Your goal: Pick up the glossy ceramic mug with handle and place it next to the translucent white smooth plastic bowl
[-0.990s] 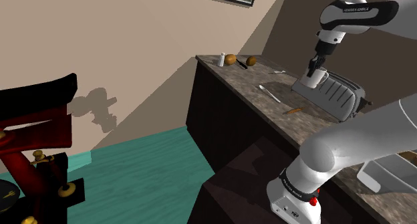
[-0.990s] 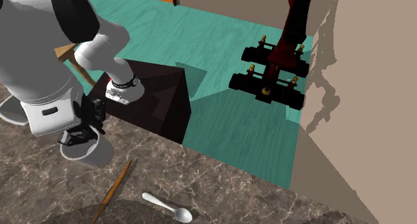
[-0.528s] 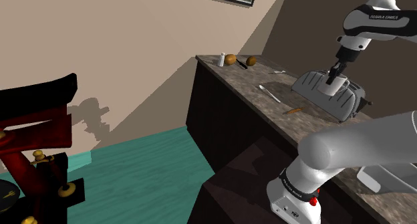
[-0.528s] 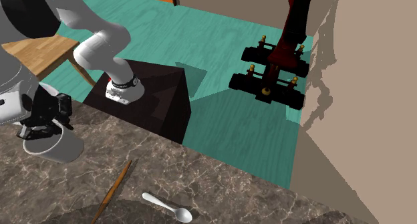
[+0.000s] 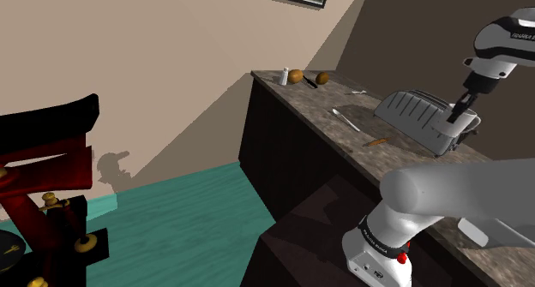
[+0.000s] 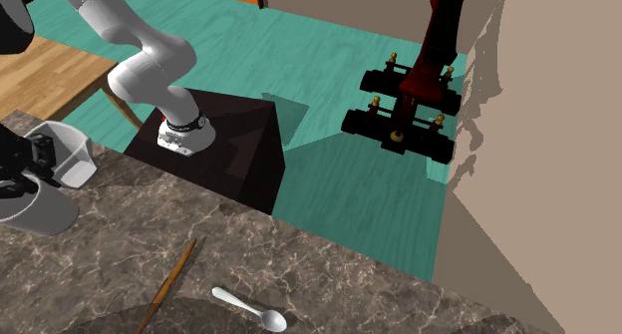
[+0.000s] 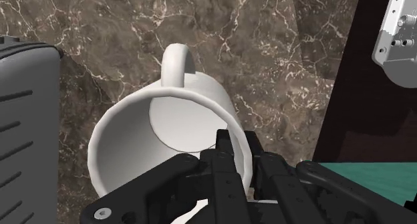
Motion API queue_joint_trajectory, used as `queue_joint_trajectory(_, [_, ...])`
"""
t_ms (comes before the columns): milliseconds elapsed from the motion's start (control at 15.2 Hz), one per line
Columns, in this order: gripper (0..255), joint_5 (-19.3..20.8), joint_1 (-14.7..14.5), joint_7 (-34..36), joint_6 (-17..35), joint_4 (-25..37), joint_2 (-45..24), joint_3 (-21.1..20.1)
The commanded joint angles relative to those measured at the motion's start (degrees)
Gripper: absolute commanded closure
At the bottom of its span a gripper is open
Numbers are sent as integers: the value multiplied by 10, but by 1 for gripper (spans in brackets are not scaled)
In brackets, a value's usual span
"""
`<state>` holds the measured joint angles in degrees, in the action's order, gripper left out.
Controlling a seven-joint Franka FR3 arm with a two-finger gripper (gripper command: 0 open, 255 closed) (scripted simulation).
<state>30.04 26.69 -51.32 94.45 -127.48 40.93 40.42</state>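
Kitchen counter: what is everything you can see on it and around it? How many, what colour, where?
counter: one, dark brown marbled, along the wall
bowl: one, translucent white, counter edge near the stand
mug: one, white, held at its rim, close to the bowl
appliance: one, grey and ribbed, on the counter
spoon: one, white, on the counter
stick: one, orange-brown, beside the spoon
brown lumps: two, counter's far end
bottle: one, small and white, beside the lumps
furniture: one, red and black, on the teal floor
stand: one, dark box, beside the counter
arm: one, white, rising from the stand
fingers: two, black, shut on the mug's rim
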Motion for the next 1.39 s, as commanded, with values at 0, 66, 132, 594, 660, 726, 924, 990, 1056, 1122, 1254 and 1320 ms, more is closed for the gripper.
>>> queue_joint_trajectory(0, [255,15,13,-26,-6,3,13,16])
queue_joint_trajectory(66, [255,22,19,-38,-9,4,19,23])
queue_joint_trajectory(132, [255,30,25,-51,-12,6,25,30])
queue_joint_trajectory(594, [255,76,57,-141,-28,37,52,89])
queue_joint_trajectory(660, [255,82,60,-155,-29,44,54,99])
queue_joint_trajectory(726, [255,88,62,-168,-31,51,55,109])
queue_joint_trajectory(924, [255,105,65,-209,-34,77,57,141])
queue_joint_trajectory(990, [255,111,65,-223,-35,87,57,152])
queue_joint_trajectory(1056, [255,116,64,-236,-36,97,56,164])
queue_joint_trajectory(1122, [255,120,63,-250,-37,108,56,176])
queue_joint_trajectory(1254, [255,128,59,-273,-38,128,54,196])
queue_joint_trajectory(1320, [255,131,60,-271,-32,120,56,199])
